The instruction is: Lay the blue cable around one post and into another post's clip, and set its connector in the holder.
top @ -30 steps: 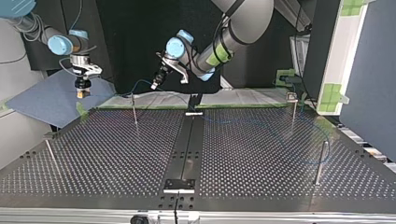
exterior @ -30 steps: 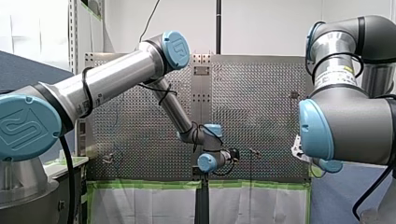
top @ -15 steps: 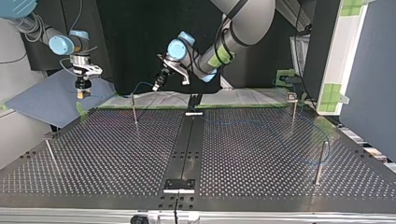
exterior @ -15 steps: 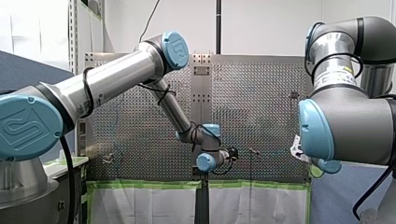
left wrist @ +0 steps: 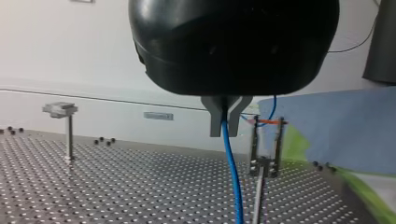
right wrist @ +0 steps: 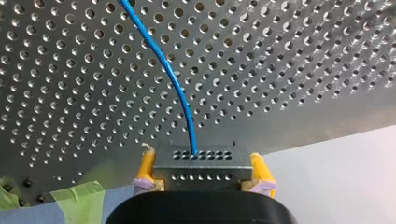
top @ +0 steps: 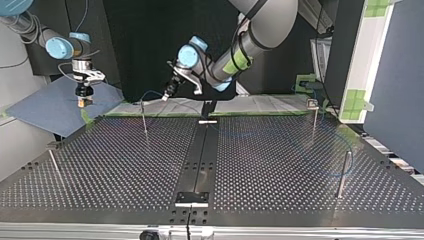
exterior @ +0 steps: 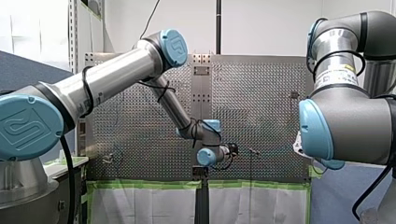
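Left end effector (left wrist: 227,125) pinches the blue cable (left wrist: 232,177) just beside the clip post (left wrist: 266,156), not yet clipped; right end effector (right wrist: 203,171) grips the connector (right wrist: 201,158); seating it remains

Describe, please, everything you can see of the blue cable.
The blue cable is thin, round and smooth, plastic-looking. One end enters a grey, hole-dotted connector clamped between the yellow-padded jaws of my right gripper. Further along, my left gripper pinches it, and it hangs down beside a clip-topped post, above the perforated table.

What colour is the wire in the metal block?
The cable is blue, clearest in the right wrist view.
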Motion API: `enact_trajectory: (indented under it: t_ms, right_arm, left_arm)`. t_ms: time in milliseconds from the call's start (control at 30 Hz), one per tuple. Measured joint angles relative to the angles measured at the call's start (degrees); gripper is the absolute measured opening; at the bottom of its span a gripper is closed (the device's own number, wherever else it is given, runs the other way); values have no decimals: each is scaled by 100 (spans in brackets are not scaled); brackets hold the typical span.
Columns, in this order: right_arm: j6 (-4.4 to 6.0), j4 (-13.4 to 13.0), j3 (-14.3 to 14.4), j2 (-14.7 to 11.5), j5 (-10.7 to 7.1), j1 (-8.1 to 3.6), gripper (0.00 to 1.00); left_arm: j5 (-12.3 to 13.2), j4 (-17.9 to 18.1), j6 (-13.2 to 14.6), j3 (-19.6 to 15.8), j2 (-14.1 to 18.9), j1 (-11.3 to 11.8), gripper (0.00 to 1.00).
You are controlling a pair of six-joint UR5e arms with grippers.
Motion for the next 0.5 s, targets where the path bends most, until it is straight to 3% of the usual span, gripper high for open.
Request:
enact_trajectory:
  t_ms: [500]
  right_arm:
    - [125, -55, -4, 5, 23, 2, 0]
  left_arm:
    - [67, -27, -346, 64, 29, 14, 1]
